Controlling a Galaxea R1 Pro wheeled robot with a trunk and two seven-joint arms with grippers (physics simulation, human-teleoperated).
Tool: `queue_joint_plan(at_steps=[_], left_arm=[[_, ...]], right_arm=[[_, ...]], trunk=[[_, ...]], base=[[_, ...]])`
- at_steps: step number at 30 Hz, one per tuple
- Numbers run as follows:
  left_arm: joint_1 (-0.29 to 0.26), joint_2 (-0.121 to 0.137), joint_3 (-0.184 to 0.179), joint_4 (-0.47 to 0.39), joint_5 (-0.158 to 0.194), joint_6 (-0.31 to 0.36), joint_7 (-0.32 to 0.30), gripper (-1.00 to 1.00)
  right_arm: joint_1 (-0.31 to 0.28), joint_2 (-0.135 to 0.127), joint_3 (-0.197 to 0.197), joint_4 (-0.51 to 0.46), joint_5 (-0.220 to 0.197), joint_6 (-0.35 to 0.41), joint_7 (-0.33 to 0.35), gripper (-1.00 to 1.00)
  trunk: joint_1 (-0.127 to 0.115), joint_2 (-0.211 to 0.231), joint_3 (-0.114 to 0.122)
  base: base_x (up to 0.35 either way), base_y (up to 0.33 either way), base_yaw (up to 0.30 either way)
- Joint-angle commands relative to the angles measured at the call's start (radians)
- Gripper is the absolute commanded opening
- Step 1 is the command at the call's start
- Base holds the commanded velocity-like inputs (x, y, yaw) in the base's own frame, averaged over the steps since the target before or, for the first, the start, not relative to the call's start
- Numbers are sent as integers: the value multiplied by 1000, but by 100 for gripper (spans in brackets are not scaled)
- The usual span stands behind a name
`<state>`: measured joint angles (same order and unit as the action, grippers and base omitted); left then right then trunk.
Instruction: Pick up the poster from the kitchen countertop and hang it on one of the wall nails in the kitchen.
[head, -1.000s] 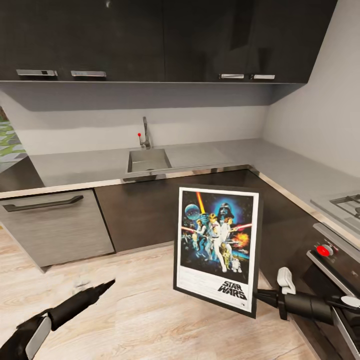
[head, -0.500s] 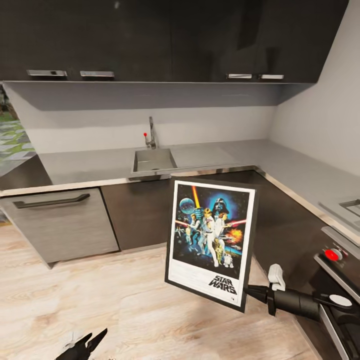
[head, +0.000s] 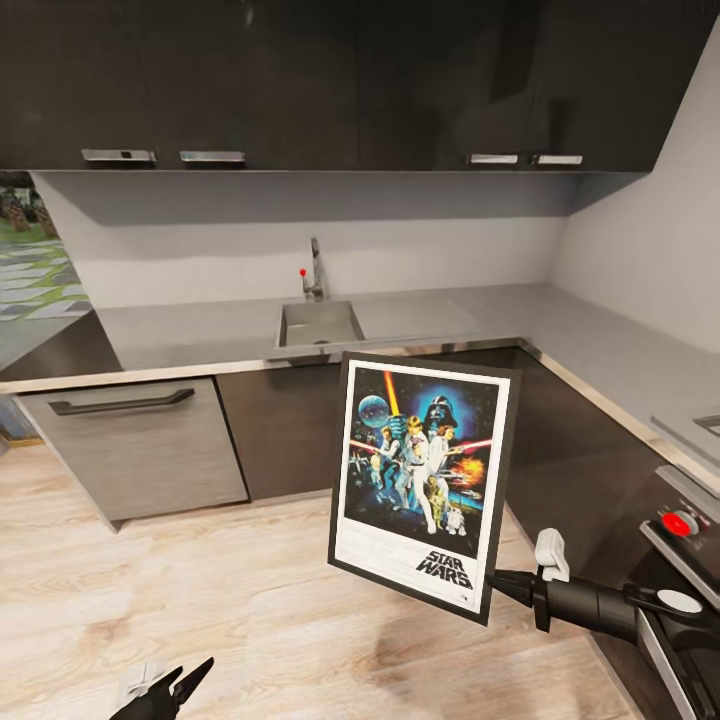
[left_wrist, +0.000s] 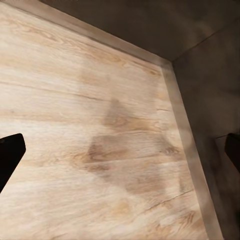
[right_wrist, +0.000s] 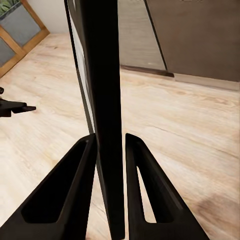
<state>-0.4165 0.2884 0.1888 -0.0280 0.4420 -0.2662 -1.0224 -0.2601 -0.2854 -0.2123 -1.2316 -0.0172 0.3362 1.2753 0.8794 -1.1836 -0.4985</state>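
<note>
In front of the dark cabinet fronts, off the long grey reflective worktop (head: 230, 340), we see the one upright black-framed Star Wars poster (head: 420, 480) held in the air above the pale wood floor (head: 250, 600). Our right claw (head: 497, 580) pinches its lower right edge; the right wrist view shows both fingers pressed against the thin frame. So the pick-up looks done and hanging remains; we can make out no nail on the pale grey wall (head: 640, 260). Our left claw (head: 175, 688), one of two, hangs low with its fingers spread, holding nothing.

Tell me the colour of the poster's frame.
Black, thin, around a white border; the poster shows best in the head view.
</note>
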Motion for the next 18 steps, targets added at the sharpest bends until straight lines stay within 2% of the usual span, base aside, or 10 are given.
queue_joint_plan(at_steps=[1,18], left_arm=[[-1,0,8,1,-8,-6,-2,100],[-1,-1,8,2,-8,-4,-1,100]], right_arm=[[-1,0,-1,0,-3,12,6,-100],[-1,0,-2,0,-5,12,6,-100]], trunk=[[-4,7,2],[-69,126,56]], base=[[0,0,6],[0,0,1]])
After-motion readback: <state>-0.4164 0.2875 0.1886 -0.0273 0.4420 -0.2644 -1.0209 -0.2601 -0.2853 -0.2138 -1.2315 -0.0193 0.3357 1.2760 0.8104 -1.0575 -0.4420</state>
